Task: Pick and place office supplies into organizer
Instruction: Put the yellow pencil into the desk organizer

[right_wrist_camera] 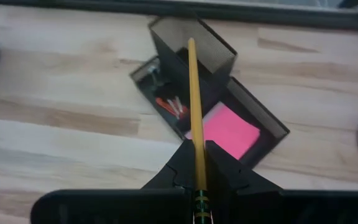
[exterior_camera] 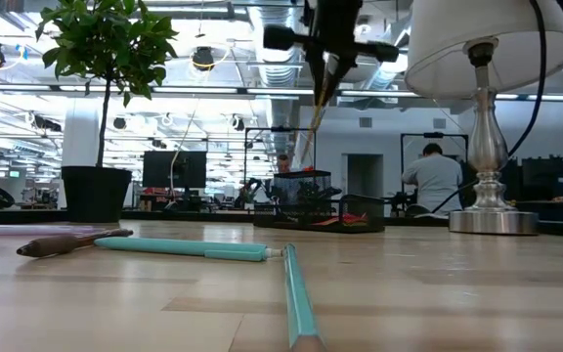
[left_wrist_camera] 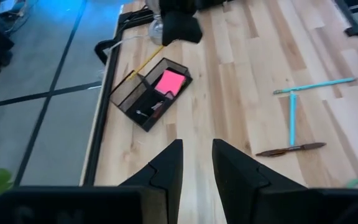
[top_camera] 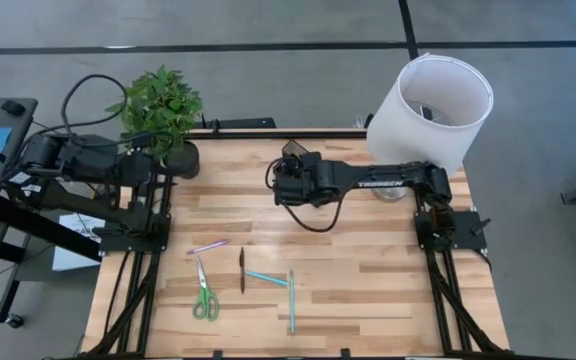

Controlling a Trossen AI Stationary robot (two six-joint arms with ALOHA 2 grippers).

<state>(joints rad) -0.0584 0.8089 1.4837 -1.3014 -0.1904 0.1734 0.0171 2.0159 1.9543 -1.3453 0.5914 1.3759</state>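
My right gripper [right_wrist_camera: 197,148] is shut on a yellow pencil [right_wrist_camera: 194,93] above the black organizer [right_wrist_camera: 211,74]. The organizer stands near the table's far edge [left_wrist_camera: 149,94] and holds a pink sticky-note pad [right_wrist_camera: 230,130] and small red items [right_wrist_camera: 169,106]. On the near half of the table lie green-handled scissors [top_camera: 205,296], a pale pen [top_camera: 208,246], a dark pen [top_camera: 241,270] and two teal pens [top_camera: 266,279] [top_camera: 291,300]. My left gripper [left_wrist_camera: 197,155] is drawn back at the table's left, open, with nothing between its fingers. My right gripper pinches the pencil between its two fingers near the banded end [right_wrist_camera: 199,180]. The pencil runs forward along the fingers, not across them. It slants down from the gripper [exterior_camera: 323,88], lifted clear of the table, with its free end [right_wrist_camera: 190,42] over the organizer's taller section.
A white lamp [top_camera: 436,95] stands at the table's far right and a potted plant [top_camera: 160,105] at its far left. Bare wood [top_camera: 368,270] lies between the loose supplies and the right arm's base. A person sits in the room beyond the table [exterior_camera: 436,181].
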